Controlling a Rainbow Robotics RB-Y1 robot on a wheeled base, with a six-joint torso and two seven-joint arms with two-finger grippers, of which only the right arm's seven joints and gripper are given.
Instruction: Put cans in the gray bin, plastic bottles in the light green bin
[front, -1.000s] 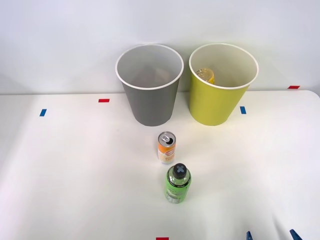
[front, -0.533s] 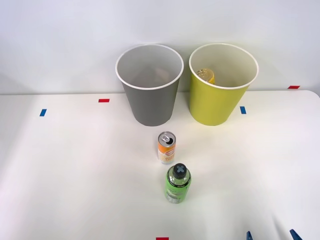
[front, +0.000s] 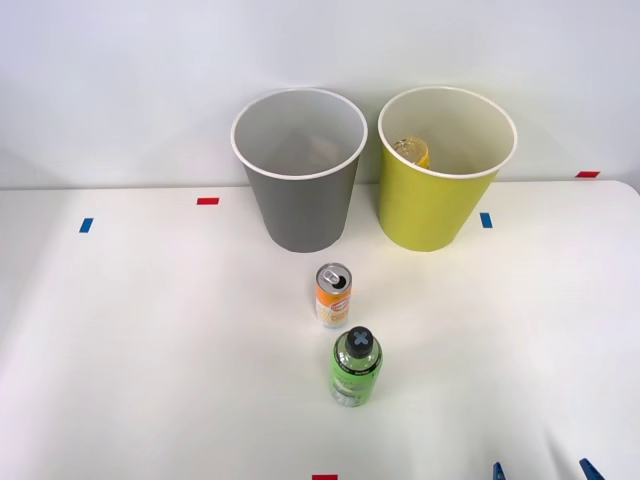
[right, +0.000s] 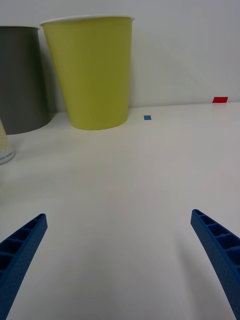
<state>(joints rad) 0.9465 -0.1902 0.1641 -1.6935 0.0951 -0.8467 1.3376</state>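
White counter (front: 150, 330) seen from above, with two tall tapered bins standing side by side at the far edge: gray bin (front: 300, 170) toward the left, light green bin (front: 440, 170) just beside it toward the right. Already lying inside the light green bin, a clear bottle with a yellow label (front: 411, 151), so one plastic bottle counted as sorted. Nearer, in front of the gap between the bins but closer to the gray one, a small orange-and-white can (front: 333, 295) standing upright, pull tab on top. Just in front of that, close but apart from it, a green bottle (front: 355, 367) with a black cap, also upright.

Right claw (right: 120, 260) released, blue ribbed fingers (right: 20, 250) spread wide and holding nothing, low over bare counter, well to the right of the can and bottle; only the fingertips peeking in at the near edge of the front view.

Nothing changed over the last second: same positions for bins, can, bottle and claw. Likely meaning: a pause between picks, with the can for the gray bin and the green bottle for the light green bin both left to do.
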